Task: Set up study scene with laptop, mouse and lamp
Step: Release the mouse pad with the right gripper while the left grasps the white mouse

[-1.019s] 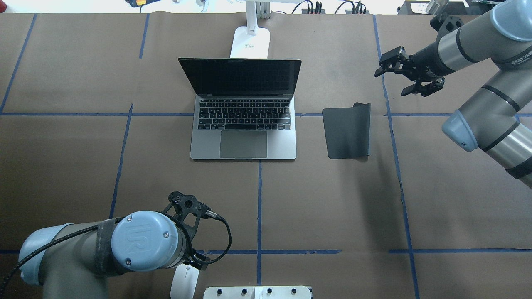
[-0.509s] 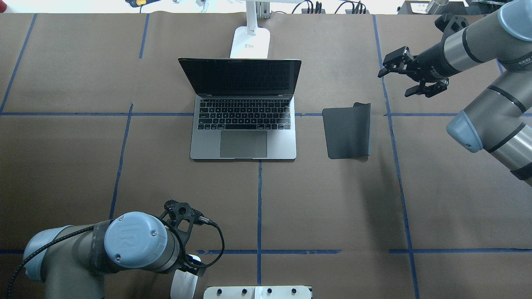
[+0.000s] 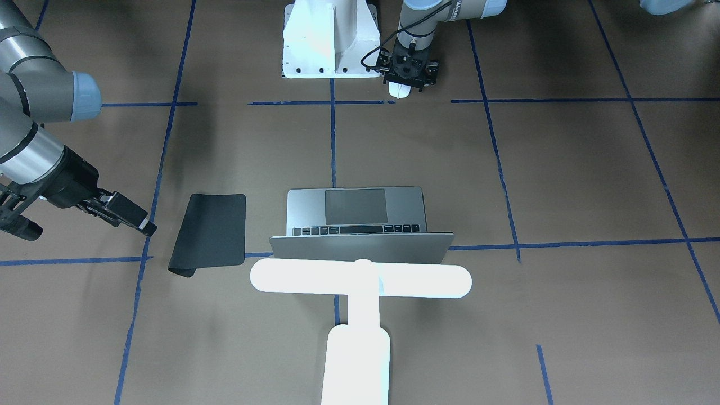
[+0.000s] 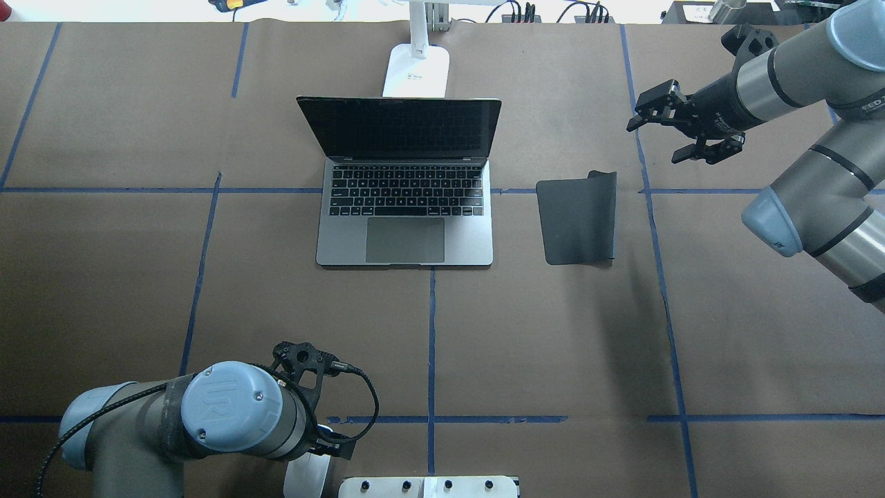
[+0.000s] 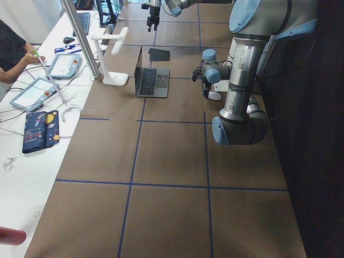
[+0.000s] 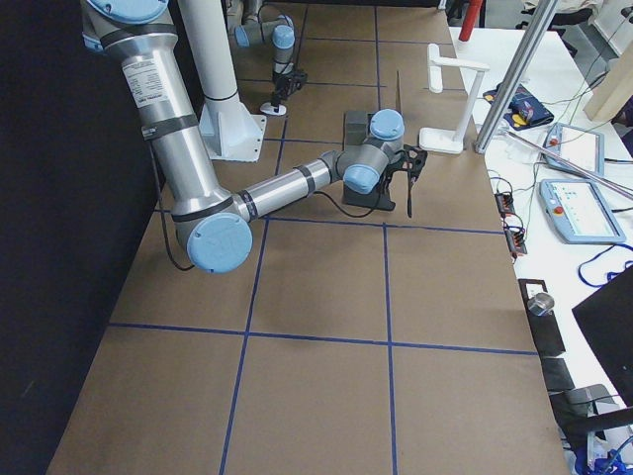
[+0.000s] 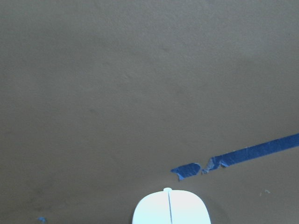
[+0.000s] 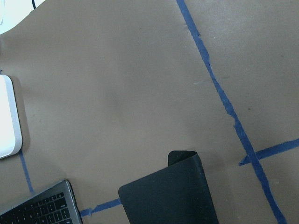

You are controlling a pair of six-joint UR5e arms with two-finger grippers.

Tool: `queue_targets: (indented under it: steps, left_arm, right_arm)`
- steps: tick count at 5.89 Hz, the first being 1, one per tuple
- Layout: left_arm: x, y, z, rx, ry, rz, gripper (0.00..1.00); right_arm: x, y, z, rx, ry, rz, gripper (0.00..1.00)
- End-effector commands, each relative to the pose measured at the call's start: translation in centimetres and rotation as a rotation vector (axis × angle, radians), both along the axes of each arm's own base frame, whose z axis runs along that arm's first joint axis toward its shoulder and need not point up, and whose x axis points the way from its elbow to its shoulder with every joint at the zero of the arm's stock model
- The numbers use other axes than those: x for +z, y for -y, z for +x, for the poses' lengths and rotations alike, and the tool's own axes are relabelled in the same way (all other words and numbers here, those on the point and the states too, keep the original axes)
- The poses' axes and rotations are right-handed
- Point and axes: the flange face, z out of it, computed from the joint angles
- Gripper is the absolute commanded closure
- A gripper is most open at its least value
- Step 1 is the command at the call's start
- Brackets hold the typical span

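Note:
The silver-grey laptop (image 4: pixel 404 207) stands open at the table's middle, its lid towards the far side (image 3: pixel 360 247). The white lamp (image 3: pixel 360 278) stands just behind it; its base (image 4: pixel 417 69) shows overhead. The white mouse (image 3: pixel 398 90) lies at the near edge beside the pedestal; it also shows in the left wrist view (image 7: pixel 170 209) and overhead (image 4: pixel 308 474). My left gripper (image 3: pixel 408 72) hangs right above the mouse and looks open; the wrist hides its fingertips overhead. My right gripper (image 4: pixel 653 142) is open and empty, above the table far right of the black pad.
A flat black pad (image 4: pixel 577 221) lies right of the laptop, one far corner curled up (image 8: pixel 182 158). The white bolted pedestal (image 3: pixel 329 39) stands at the near edge. Blue tape lines (image 4: pixel 432 346) cross the brown table cover.
My left wrist has shifted slightly over the mouse, first left, then back right and lower. My right gripper has hardly moved. The mouse has not moved.

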Motion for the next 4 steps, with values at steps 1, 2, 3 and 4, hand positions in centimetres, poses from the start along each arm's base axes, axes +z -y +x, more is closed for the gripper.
queue_targets:
  steps: [1, 2, 3, 4]
  left_arm:
    - [0.09, -0.49, 0.37, 0.001, -0.001, -0.008, 0.0]
    - [0.53, -0.61, 0.3, 0.002, 0.008, -0.013, 0.0]
    - [0.56, -0.7, 0.27, 0.002, 0.008, -0.014, 0.0]
    - [0.64, -0.86, 0.37, 0.005, 0.011, -0.014, 0.0]
  right_arm:
    - [0.04, -0.04, -0.02, -0.001, -0.001, -0.001, 0.0]
    - [0.34, -0.17, 0.08, 0.001, -0.003, -0.003, 0.0]
    - [0.21, -0.28, 0.13, -0.001, -0.001, -0.001, 0.0]
    - [0.11, -0.26, 0.12, -0.001, 0.0, 0.0, 0.0]
